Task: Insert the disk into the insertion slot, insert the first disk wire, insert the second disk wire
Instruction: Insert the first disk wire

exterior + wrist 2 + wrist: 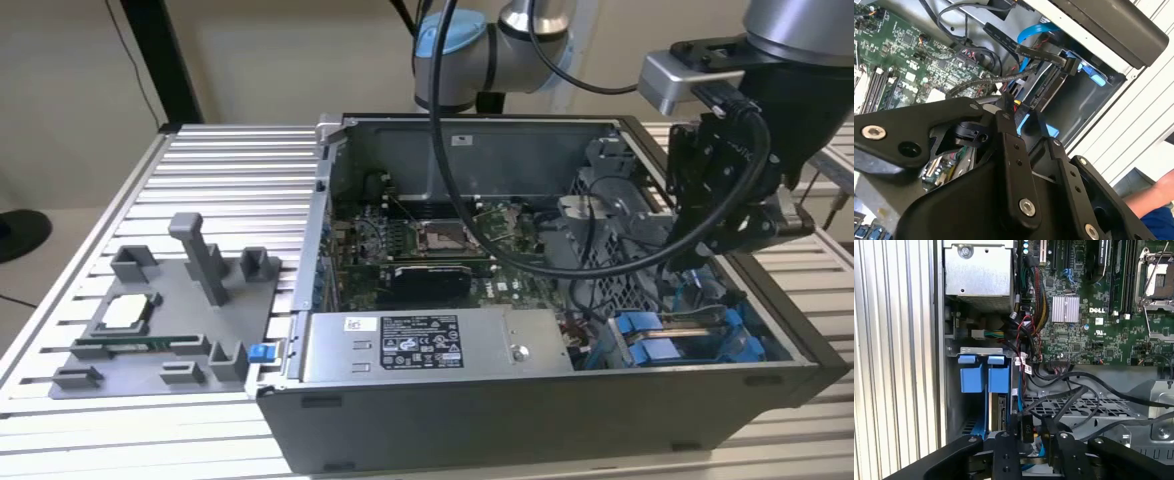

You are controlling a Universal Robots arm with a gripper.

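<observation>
Disk (667,342) sits in the insertion slot (731,345) at the case (534,420) corner on the exterior view's right, with the tool (697,262) just above it. Second wrist view: a black wire (1054,59) ends just beside the disk (1051,87). First wrist view: a black connector (1026,429) lies at the tool (1031,437), near the disk (1000,412); can't tell if it's clamped.

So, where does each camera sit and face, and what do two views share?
Exterior view: off the arm, looking down into the open computer case; arm and gripper at the exterior view's right.
First wrist view: on the wrist, facing the insertion slot past the gripper.
Second wrist view: the same, slanted.
Shared: gripper, slot.
</observation>
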